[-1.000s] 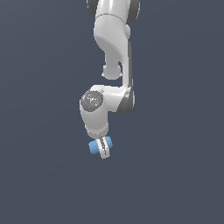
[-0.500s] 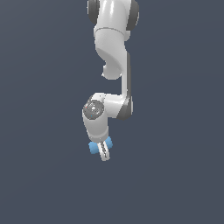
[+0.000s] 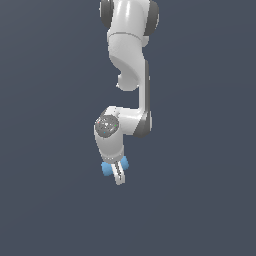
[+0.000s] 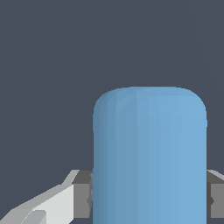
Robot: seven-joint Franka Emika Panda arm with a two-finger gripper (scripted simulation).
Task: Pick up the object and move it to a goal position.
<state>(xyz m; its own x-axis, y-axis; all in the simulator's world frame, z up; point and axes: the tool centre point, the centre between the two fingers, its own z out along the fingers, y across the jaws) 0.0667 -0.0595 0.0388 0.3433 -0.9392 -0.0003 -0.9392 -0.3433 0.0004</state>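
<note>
**The little blue block is in the robot's grip**

The gripper (image 3: 119, 175) is closed around the object (image 3: 107, 169). In the exterior view the blue block sits crosswise between the two fingers, with one end poking out on the exterior view's left and a small bit showing on the exterior view's right. It hangs below the white arm (image 3: 131, 60), with only dark grey behind it. I cannot tell if it is up in the air or close to the floor, because no ground or shadow shows.

I think the block is light, since it is small and the fingers grip it with no droop. It looks hard and stiff, not squishy: its sides stay straight where the pads press. The skin looks dull, not shiny, so it may not be very slippery. The ends are round, so they would be a bad place to grab. The flat middle, where the fingers are now, looks like the best spot.

In the wrist view the object (image 4: 149, 157) fills much of the picture. It is light blue, long, with a smooth rounded end. A grey pad (image 4: 83, 199) presses on each side.
</note>
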